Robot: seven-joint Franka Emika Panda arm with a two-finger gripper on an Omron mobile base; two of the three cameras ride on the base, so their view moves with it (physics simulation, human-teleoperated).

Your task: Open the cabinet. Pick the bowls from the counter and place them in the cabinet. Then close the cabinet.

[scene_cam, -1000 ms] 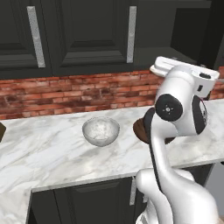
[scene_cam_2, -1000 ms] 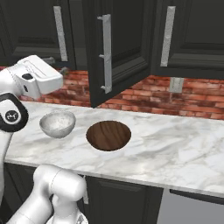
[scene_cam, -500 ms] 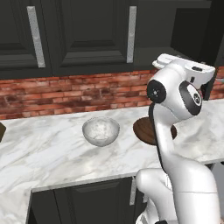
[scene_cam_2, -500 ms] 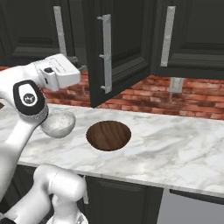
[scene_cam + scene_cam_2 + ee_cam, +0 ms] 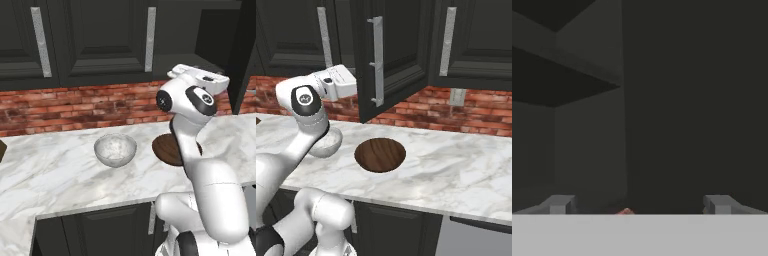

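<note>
Cabinet [image 5: 110, 40] first, left base view: black raised-panel doors across the top of the frame, a door swung out edge-on at the far right. On the counter [image 5: 50, 175] the marble bowl [image 5: 115, 149] sits at centre, and the wooden bowl [image 5: 167, 150] is just right of it, half hidden behind the white arm. The hand is raised at upper right, facing the opening.

Right base view: the open door [image 5: 388, 55] juts toward us at upper centre, with the hand box at upper left beside it. The marble bowl peeks out at left behind the arm; the wooden bowl lies at centre on the slab.

Hand view: the gripper [image 5: 637, 205] shows 2 tips spread wide apart, nothing between them, looking into the dark interior with its shelf [image 5: 567, 87] at upper left.

Opening looks only partly done. My call for the next move: move right, pushing the door further open from its inner side.
</note>
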